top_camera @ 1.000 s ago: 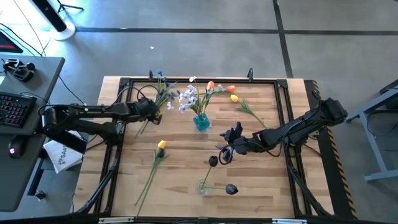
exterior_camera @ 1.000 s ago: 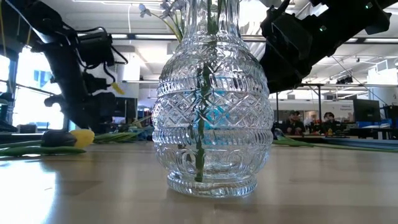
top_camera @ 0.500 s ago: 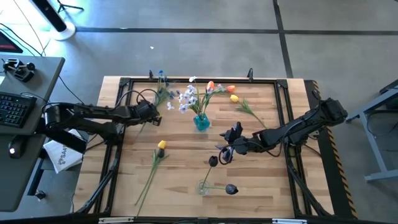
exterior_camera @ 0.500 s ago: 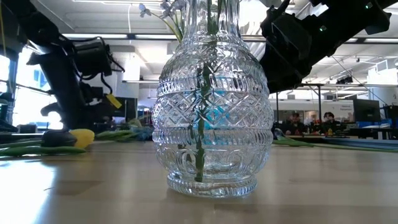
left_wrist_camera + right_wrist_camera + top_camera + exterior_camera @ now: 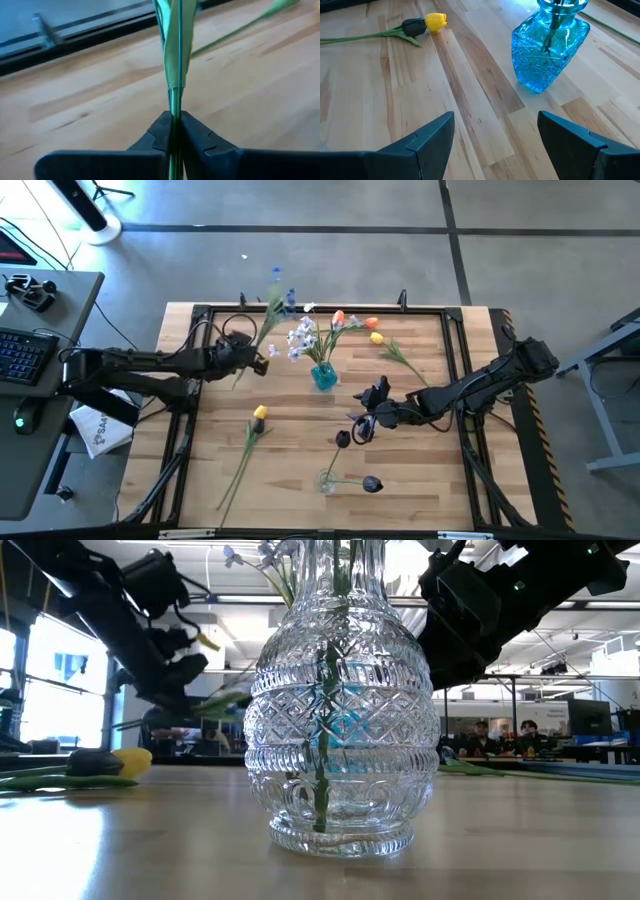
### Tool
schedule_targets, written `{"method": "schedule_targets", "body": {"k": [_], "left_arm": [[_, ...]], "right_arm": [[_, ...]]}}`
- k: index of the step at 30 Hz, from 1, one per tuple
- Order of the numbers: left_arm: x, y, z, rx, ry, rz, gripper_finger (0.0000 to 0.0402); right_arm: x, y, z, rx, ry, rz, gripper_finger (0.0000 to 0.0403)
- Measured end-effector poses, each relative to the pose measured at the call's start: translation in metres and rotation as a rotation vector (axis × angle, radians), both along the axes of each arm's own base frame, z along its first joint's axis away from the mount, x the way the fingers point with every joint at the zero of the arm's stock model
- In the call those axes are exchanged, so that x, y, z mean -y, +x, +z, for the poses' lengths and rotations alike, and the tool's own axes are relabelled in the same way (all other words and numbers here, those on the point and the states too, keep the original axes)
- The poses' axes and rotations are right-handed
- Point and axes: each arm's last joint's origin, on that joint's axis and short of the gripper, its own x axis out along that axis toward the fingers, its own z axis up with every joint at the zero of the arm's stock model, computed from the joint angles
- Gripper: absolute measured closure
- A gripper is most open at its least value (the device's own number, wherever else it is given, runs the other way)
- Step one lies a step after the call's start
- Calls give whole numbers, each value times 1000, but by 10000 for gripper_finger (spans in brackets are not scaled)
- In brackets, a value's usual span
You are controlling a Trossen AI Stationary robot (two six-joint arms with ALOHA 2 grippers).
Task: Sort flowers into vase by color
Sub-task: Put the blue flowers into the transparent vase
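Note:
My left gripper [image 5: 258,360] [image 5: 174,125] is near the table's left far part, shut on a blue spray [image 5: 277,288] whose blossoms stick out past the far edge. A blue vase [image 5: 323,376] [image 5: 550,45] holds white sprays and orange tulips. A clear vase [image 5: 328,479] [image 5: 340,700] holds a dark bud's stem. One yellow tulip [image 5: 259,413] [image 5: 435,21] lies left of centre, another [image 5: 376,337] lies near the far edge, and a dark bud [image 5: 372,484] lies beside the clear vase. My right gripper [image 5: 364,426] [image 5: 495,130] hovers open right of centre. My left gripper pinches the blue spray's thin green stem [image 5: 173,102] between its two fingers, a little above the stem's lower end. The fingers lie across the stem. The spray is lifted off the table and slants from the gripper toward the far edge, with its leaves and blossoms beyond the fingers.
A black frame [image 5: 300,310] runs round the wooden tabletop. A desk with a keyboard [image 5: 25,350] stands left of the table. Bare wood lies along the near edge and at the right. People sit far off in the room [image 5: 500,735].
My left gripper has risen and shifted slightly right while shut on the blue spray's stem. The spray, which lay on the table by the far left corner, is lifted clear; its blossom end has swung up and out past the far edge.

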Motion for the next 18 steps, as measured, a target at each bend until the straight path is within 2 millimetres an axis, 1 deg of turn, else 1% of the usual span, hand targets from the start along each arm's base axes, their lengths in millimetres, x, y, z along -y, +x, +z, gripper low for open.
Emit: {"method": "schedule_targets", "body": {"k": [3, 7, 11, 14, 18], "left_arm": [[-5, -3, -3, -8, -54, -1, 358], [-14, -7, -4, -24, -101, -18, 315], [-20, -16, -8, -87, -144, 18, 280], [-19, -22, -12, -145, -182, 41, 266], [-11, -24, -15, -172, -244, 22, 262]], "right_arm": [[0, 0, 0, 0, 1, -1, 121], [0, 0, 0, 1, 3, -2, 121], [0, 0, 0, 2, 6, -3, 121], [0, 0, 0, 5, 17, -10, 121], [0, 0, 0, 5, 17, -10, 121]]}}
